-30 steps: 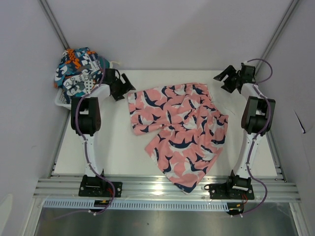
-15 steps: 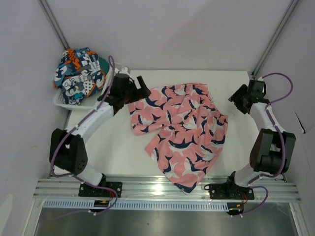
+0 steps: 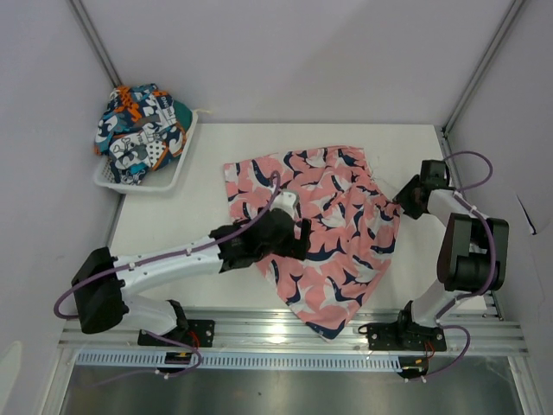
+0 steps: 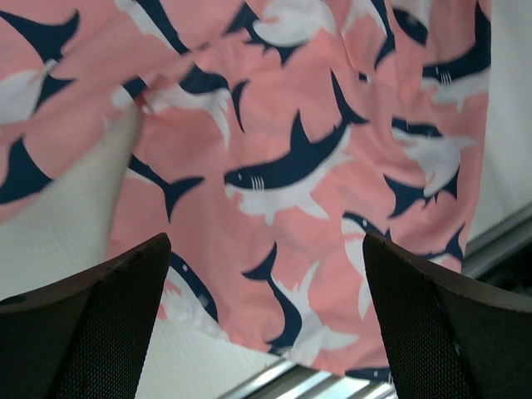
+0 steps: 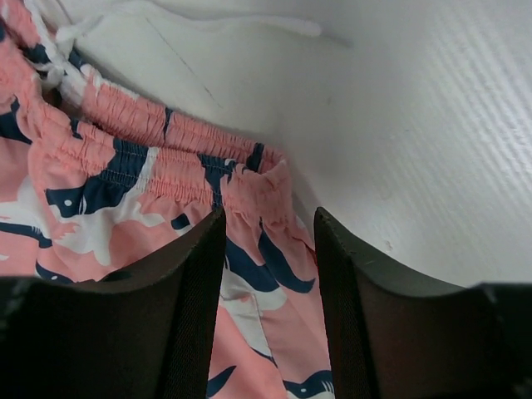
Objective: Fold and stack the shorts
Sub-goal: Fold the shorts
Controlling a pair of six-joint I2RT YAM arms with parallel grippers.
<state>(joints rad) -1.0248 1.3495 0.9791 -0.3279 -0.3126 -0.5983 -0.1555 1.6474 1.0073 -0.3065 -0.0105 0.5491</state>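
Left gripper (image 4: 266,243) hangs wide open over the pink shark shorts (image 3: 346,216) mid-table. Right gripper (image 5: 268,220) is partly open, straddling their waistband (image 5: 150,158) at the right edge.

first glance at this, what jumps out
The pink shark-print shorts lie rumpled across the middle of the table, with the left hand wide open low over them. At their right edge the right hand straddles the elastic waistband. In the far left corner a second, patchwork pair sits heaped in a white basket.
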